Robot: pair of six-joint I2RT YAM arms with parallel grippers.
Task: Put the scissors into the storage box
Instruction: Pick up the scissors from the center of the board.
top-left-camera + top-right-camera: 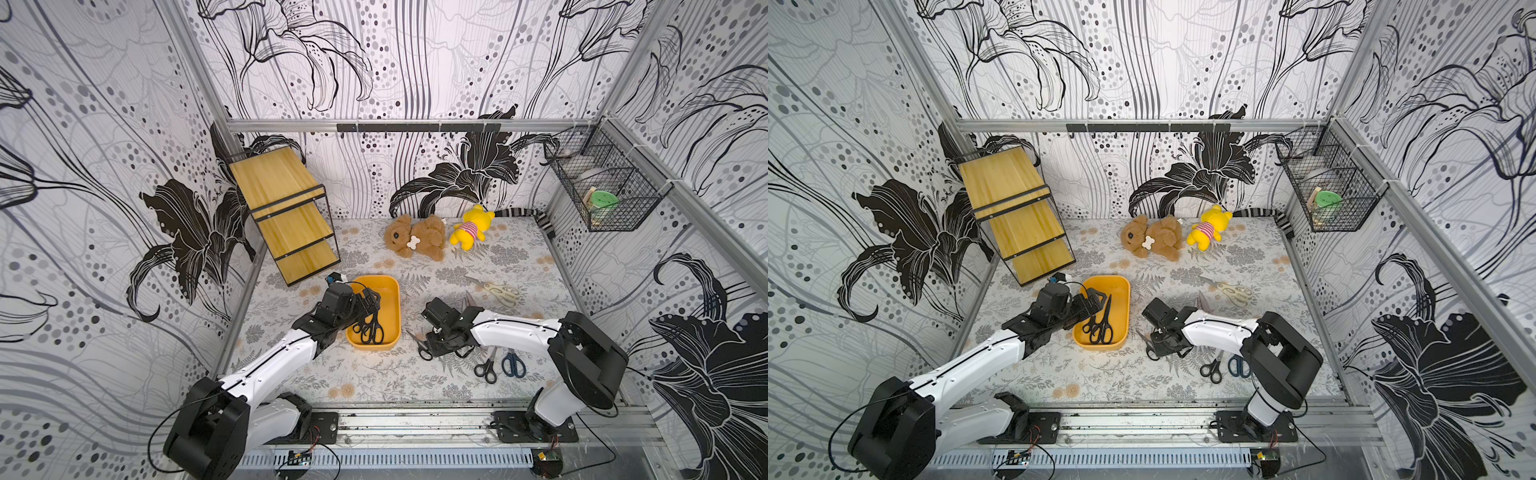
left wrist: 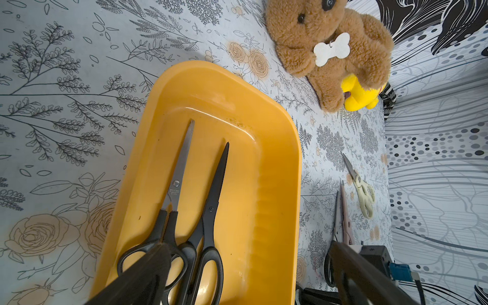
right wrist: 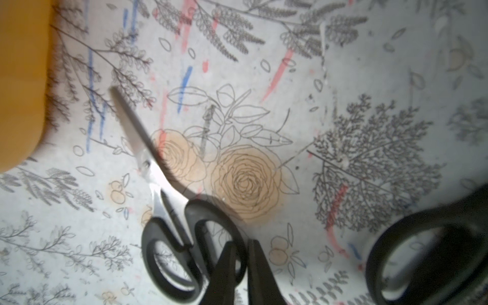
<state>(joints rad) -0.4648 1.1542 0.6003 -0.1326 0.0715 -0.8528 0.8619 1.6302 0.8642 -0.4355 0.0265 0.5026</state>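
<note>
Storage box [image 2: 277,184] holds two black-handled scissors [image 2: 210,210] side by side.

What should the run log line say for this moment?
left gripper: open over storage box | inside: two scissors | right gripper: shut on small black-handled scissors

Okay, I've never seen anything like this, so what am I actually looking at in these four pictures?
Two robot arms stand at a patterned table, each ending in pinching jaws. Two pictures look down from overhead; two come from cameras on the wrists. The left arm hovers, jaws wide open, over the orange storage box, where two black-handled scissors lie. The right arm has its jaws shut on the handle loop of a small black-handled pair. A cream pair, a black pair and a blue pair lie loose; two soft toys sit at the back.
</note>
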